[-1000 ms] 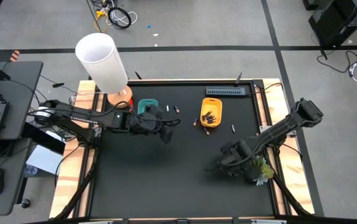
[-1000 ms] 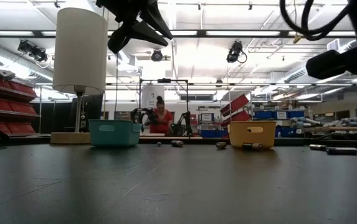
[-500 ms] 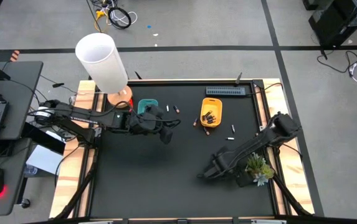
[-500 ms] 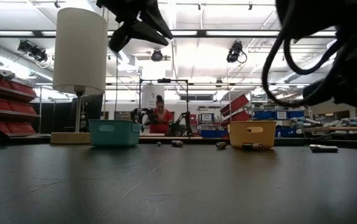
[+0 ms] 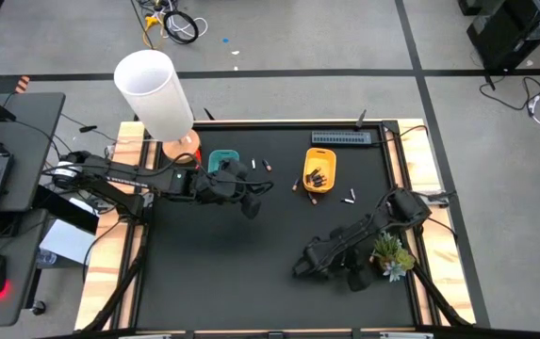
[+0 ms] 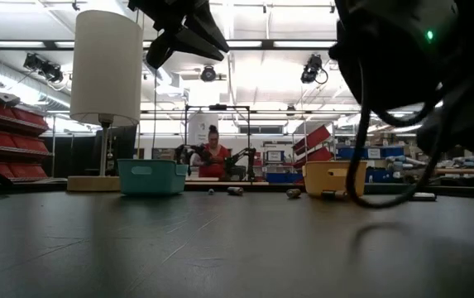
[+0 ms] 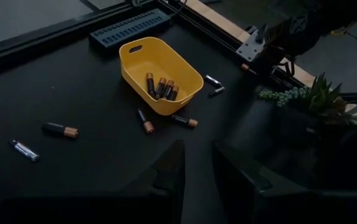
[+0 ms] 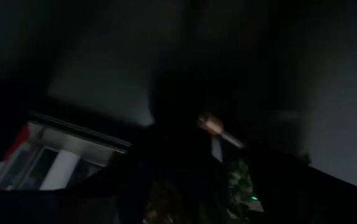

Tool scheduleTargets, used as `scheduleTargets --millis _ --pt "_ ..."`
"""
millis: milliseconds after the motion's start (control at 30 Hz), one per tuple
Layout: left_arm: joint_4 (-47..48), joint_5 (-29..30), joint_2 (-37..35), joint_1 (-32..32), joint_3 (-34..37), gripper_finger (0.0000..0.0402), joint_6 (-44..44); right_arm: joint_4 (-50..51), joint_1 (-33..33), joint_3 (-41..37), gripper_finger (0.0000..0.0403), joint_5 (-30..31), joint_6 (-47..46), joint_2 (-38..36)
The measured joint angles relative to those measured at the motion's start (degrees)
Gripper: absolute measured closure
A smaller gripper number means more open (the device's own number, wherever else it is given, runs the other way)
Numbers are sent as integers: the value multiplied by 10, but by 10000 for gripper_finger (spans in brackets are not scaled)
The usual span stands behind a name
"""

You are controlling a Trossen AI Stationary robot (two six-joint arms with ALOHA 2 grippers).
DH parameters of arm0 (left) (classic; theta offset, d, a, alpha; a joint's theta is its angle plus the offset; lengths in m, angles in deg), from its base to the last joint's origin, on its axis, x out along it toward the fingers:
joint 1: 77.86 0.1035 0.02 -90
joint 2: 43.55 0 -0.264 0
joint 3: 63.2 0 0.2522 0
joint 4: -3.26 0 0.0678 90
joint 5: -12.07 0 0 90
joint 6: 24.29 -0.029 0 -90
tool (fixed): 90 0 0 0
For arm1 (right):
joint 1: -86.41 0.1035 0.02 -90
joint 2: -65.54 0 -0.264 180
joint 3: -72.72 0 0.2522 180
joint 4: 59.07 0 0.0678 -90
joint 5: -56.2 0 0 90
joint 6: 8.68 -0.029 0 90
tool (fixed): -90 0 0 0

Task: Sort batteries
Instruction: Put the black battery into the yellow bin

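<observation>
The yellow tray (image 5: 319, 169) (image 7: 162, 71) holds several dark batteries with copper ends (image 7: 161, 87). The teal tray (image 5: 222, 160) (image 6: 151, 176) stands to its left. Loose batteries lie on the black mat: dark ones (image 7: 60, 130) (image 7: 146, 121) (image 7: 183, 121) and whitish-silver ones (image 7: 25, 150) (image 7: 214, 86) (image 5: 351, 196). My left gripper (image 5: 251, 190) (image 7: 197, 180) hovers open beside the teal tray, high over the mat and holding nothing. My right gripper (image 5: 302, 265) is near the mat's near middle, and its arm (image 6: 418, 66) fills the right of the low view.
A white lamp (image 5: 155, 92) stands at the table's far left corner on a wooden base. A grey slotted strip (image 5: 340, 138) lies at the far edge. A small potted plant (image 5: 392, 254) sits at the right edge, close to my right arm. Bare mat stretches along the near left.
My right arm has folded in from the right edge. Its gripper has swept toward the table's near edge and to the left, coming much closer to the low camera. My left arm has stayed put, and a second silver battery now lies beside the one right of the yellow tray.
</observation>
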Motion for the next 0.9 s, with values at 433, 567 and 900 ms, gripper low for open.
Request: scheduleTargets --millis 433,567,900 --pt "0 -11 0 0 0 311 -47 -1 7 -9 121 23 -24 48" --pt "0 -12 0 0 0 311 -69 -5 17 -12 121 9 -25 48" --pt "0 -12 0 0 0 311 -89 -31 22 -85 124 2 -30 47"
